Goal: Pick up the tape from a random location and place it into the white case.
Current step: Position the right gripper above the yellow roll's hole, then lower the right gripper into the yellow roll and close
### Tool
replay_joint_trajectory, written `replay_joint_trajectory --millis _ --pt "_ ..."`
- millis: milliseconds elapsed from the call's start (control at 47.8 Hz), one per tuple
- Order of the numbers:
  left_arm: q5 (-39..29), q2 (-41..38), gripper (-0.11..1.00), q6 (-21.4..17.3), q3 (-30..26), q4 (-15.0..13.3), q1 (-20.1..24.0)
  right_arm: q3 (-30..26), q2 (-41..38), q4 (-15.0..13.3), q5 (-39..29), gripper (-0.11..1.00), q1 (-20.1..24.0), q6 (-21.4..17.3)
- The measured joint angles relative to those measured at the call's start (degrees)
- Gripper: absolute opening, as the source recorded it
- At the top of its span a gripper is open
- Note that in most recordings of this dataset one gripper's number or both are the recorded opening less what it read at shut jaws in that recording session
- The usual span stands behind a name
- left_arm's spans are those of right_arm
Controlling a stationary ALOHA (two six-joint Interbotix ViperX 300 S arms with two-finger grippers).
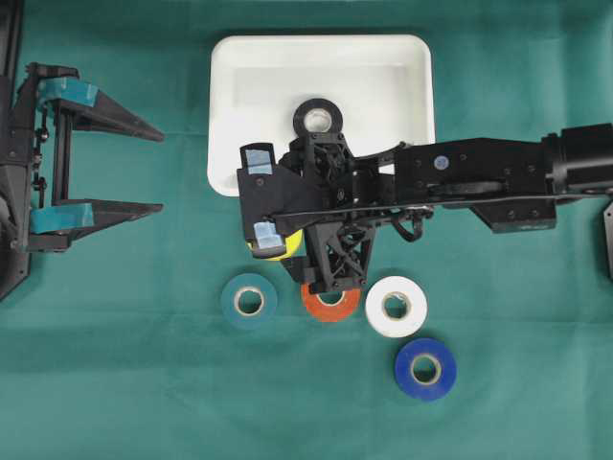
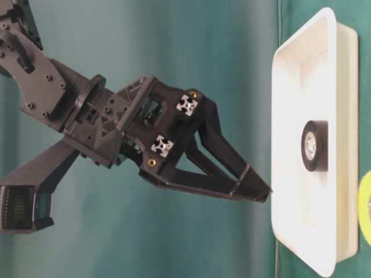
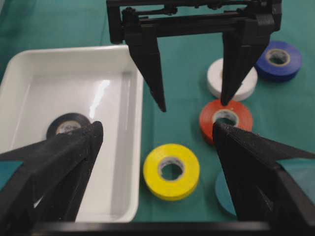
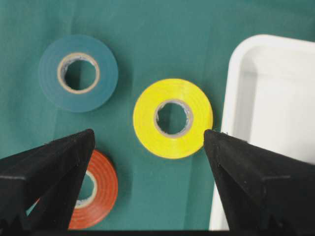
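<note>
Right gripper (image 1: 259, 196) hung over the green cloth (image 1: 115, 383) with jaws spread wide, nothing between them, pointing down at the yellow tape roll (image 4: 173, 118). In the right wrist view the yellow roll lay flat in the gap between the two fingers (image 4: 49, 172), touching neither, just beside the rim of the white case (image 4: 236, 98). Overhead, most of that roll was hidden under the gripper, only a yellow edge showing.

Near it on the cloth: an orange roll (image 1: 330, 302) partly under the right arm, a teal roll (image 1: 249, 301) to the left of the orange one, a white roll (image 1: 396, 306) to its right, and a blue roll (image 1: 425, 369) farther out, below the white one. All lay flat and apart from each other.

White case sat at the top middle of the overhead view with one black roll (image 1: 318, 118) lying flat inside it.

Left gripper (image 1: 153, 170) was at the left edge of the overhead view, well apart from the rolls, jaws wide and empty.
</note>
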State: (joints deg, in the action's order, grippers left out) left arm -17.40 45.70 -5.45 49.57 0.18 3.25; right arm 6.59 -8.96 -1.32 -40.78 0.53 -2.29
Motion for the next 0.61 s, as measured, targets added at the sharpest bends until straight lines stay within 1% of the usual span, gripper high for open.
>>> replay_joint_trajectory --millis 607 --pt "-0.09 0.0 0.97 0.0 0.0 0.0 0.0 -0.09 -0.18 -0.35 -0.18 0.91 0.0 0.0"
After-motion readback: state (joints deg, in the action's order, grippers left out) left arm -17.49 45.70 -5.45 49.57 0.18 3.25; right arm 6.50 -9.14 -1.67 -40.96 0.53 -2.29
